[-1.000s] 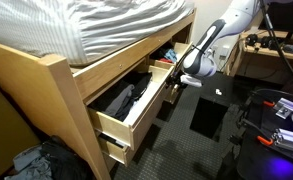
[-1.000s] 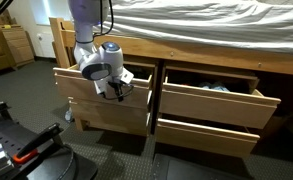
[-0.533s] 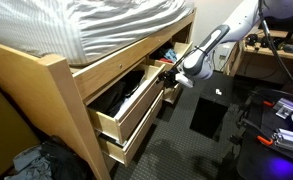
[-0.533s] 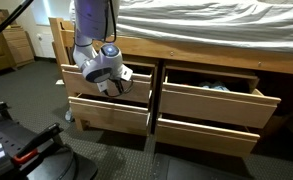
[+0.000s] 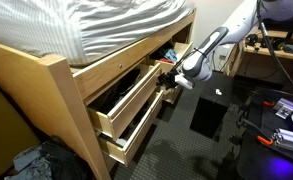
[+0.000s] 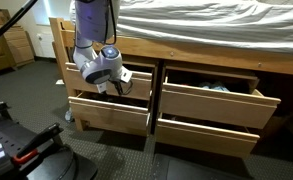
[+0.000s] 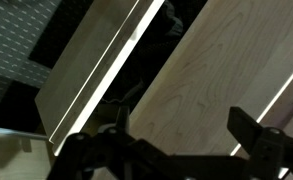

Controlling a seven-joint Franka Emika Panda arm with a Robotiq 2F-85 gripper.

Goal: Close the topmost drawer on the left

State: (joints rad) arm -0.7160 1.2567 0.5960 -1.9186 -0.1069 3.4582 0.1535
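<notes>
Wrist view looks past the hand [image 7: 171, 142], which is released: its two dark fingers [image 7: 91, 152] stand wide apart at 6 o'clock with nothing between them, over the pale wooden front of the topmost drawer on the left [image 7: 211, 85]. A dark gap runs beside that front toward 12 o'clock.

In both exterior views the hand [image 6: 117, 86] sits at the drawer's front [image 6: 138, 84]; whether it presses on the wood cannot be told. This drawer [image 5: 133, 100] lies under the bed [image 5: 86, 28] and stands partly pulled out, with dark clothing [image 5: 122, 94] showing inside. Directly below it, at 6 o'clock, the lower left drawer [image 6: 111, 113] juts out further. At 3 o'clock of the hand, the two right-hand drawers [image 6: 211, 102] are also pulled out.
</notes>
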